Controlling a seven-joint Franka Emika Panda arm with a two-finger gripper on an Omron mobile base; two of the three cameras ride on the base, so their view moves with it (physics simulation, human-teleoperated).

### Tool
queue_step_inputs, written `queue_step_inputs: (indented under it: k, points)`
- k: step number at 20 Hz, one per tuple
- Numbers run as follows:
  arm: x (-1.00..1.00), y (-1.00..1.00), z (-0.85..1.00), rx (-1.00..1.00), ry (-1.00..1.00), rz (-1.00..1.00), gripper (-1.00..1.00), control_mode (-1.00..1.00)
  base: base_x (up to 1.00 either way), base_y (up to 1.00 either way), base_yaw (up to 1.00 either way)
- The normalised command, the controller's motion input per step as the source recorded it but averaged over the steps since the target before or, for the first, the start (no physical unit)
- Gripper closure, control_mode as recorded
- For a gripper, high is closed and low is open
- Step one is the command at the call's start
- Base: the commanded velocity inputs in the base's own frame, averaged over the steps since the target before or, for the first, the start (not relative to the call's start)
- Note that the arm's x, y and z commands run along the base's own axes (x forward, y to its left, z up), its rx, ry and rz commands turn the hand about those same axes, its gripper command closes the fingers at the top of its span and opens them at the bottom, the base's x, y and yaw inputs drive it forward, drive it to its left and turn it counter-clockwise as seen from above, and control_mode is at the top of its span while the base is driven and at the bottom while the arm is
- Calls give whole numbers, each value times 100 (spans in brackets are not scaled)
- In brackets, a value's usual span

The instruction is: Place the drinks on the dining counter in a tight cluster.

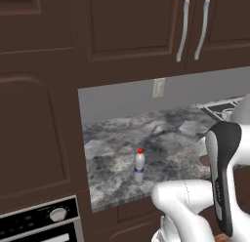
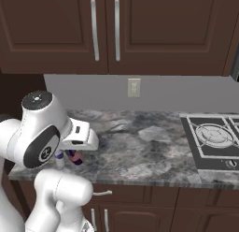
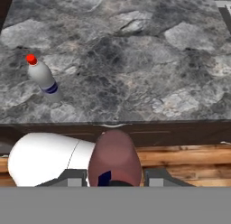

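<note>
My gripper (image 3: 115, 180) is shut on the short pinkish-red bottle (image 3: 115, 157), which stands up between the fingers in the hand view. It hangs just off the front edge of the wall counter (image 3: 135, 60), over the wooden floor. The same bottle (image 2: 76, 157) peeks out under the white hand in the right base view. A clear bottle with a red cap and blue label (image 3: 43, 78) stands upright on the wall counter, to the left of the gripper and apart from it. In the left base view, the clear bottle (image 1: 139, 165) is near the counter's front edge. The dining counter is out of view.
A cooktop (image 2: 212, 137) is set into the wall counter at the right. Dark brown cabinets (image 2: 105, 30) hang above the counter, and a tall cabinet with an oven (image 1: 39, 221) closes off its left end. A wall socket (image 2: 134, 87) sits on the backsplash.
</note>
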Motion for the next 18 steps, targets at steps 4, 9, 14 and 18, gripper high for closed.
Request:
queue_step_inputs:
  k: [4, 9, 14, 18]
  points:
    - [0, 0, 0, 0, 0, 0, 100, -100, 0, 0, 0]
    - [-28, 0, 0, 0, 0, 0, 100, -100, 0, 0, 0]
    - [-12, -2, 0, 0, -1, 0, 100, 100, -77, -41, -14]
    - [0, 0, 0, 0, 0, 0, 100, 100, -95, -43, -48]
